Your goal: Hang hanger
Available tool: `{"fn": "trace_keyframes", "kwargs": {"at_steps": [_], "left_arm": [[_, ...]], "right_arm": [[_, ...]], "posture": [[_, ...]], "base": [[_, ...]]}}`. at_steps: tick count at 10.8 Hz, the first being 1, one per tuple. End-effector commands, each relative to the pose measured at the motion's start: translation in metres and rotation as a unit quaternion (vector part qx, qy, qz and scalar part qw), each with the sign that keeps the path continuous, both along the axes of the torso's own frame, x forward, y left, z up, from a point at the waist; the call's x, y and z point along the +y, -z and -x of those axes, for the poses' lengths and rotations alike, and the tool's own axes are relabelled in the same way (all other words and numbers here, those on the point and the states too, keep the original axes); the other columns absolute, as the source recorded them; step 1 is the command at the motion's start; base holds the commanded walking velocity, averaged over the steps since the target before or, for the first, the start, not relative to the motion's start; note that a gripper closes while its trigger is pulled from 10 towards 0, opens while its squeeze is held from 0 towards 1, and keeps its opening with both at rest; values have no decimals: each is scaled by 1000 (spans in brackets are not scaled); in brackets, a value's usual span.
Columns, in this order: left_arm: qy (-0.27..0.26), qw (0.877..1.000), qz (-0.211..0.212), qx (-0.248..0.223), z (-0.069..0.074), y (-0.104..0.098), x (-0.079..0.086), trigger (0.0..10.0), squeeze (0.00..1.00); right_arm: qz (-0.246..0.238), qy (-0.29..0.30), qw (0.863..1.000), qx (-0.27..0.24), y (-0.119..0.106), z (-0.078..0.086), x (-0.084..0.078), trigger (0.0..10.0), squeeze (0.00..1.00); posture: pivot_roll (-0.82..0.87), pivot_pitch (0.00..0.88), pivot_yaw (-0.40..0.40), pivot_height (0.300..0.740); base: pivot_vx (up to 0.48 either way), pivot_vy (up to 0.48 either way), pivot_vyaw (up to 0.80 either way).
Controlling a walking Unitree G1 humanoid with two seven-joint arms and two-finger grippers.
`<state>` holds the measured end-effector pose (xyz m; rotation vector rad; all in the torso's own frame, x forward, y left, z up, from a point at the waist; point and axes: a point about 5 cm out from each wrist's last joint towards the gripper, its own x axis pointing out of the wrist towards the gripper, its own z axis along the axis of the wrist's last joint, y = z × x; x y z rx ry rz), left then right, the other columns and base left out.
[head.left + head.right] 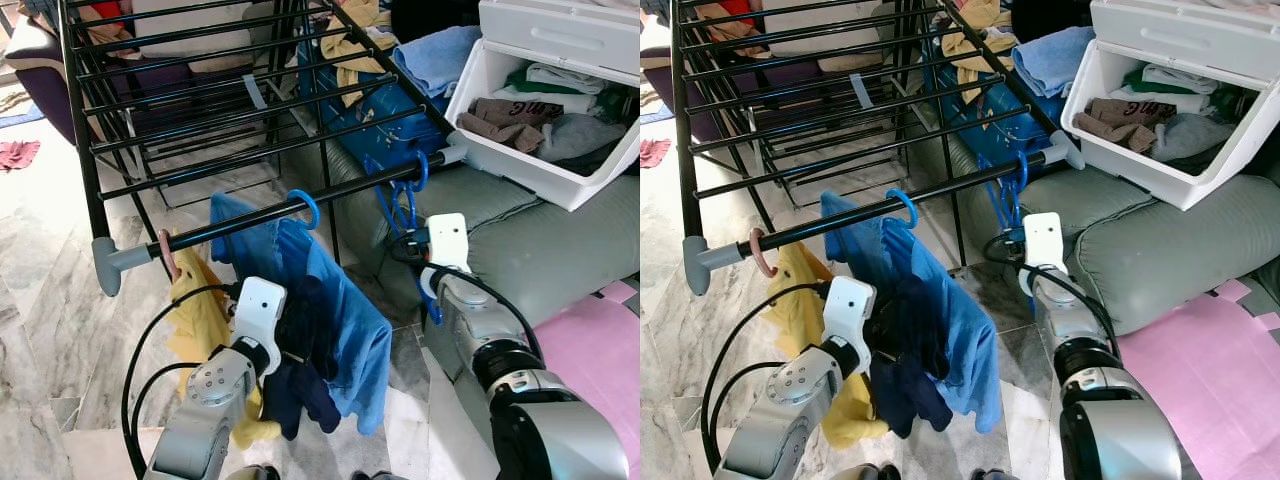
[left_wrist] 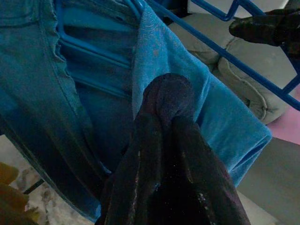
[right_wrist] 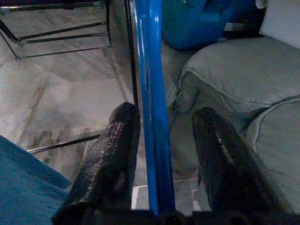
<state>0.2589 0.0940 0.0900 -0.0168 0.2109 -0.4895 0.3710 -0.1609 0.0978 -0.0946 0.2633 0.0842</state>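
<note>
Straddling blue hanger (image 3: 152,117), right pincer (image 3: 161,154) open.

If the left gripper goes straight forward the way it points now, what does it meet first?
Probably the blue shirt. The left gripper has its fingers together on a dark cloth, and the shirt on its hanger lies right beyond the tips. The gap between them is unclear.

Left gripper (image 2: 161,122) jaws closed, right gripper (image 3: 161,126) parted.
</note>
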Motion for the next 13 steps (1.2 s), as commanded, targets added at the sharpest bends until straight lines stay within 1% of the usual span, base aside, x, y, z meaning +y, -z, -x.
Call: {"fn": "trace_keyframes", "kwargs": {"at_steps": [1,2,3,4,5,6,7,8,13], "left_arm": [[3,1000,-2,-3,0,-2,-1,10000,0],[3,1000,-2,-2,-1,-1,-1,10000,0],[3,1000,-3,-2,-1,-1,-1,10000,0],[4,1000,-3,-2,-1,-1,-1,10000,0],[5,1000,-3,-1,-2,-1,-1,10000,0],[6,1000,-4,-1,-3,-1,-1,10000,0],[8,1000,-5,0,-3,-1,-2,10000,0],[9,1000,-5,0,-3,-1,-2,10000,0],[11,1000,-6,2,-5,0,-4,10000,0]], "right_arm": [[7,0,1000,-2,-1,0,-2,10000,200],[5,-1,1000,-1,-1,-1,-2,10000,0],[3,-1,1000,0,-2,-1,-2,3294,0],[2,0,1000,-1,-3,-2,-2,1490,0],[5,10,1000,-1,-6,-4,-4,2588,0],[0,10,1000,-4,-9,-5,-2,2196,0],[-5,11,1000,-1,-9,-6,0,588,0],[-5,11,1000,0,-9,-5,0,0,0],[-2,21,1000,13,-5,-4,-6,0,0]], "posture": [[29,112,-8,740],[30,111,-9,740],[29,108,-9,740],[29,108,-9,740],[25,105,-7,740],[24,104,-7,740],[24,103,-7,740],[24,102,-7,740],[20,94,-8,740]], "base": [[0,0,0],[0,0,0],[0,0,0],[0,0,0],[0,0,0],[0,0,0],[0,0,0],[0,0,0],[0,0,0]]}}
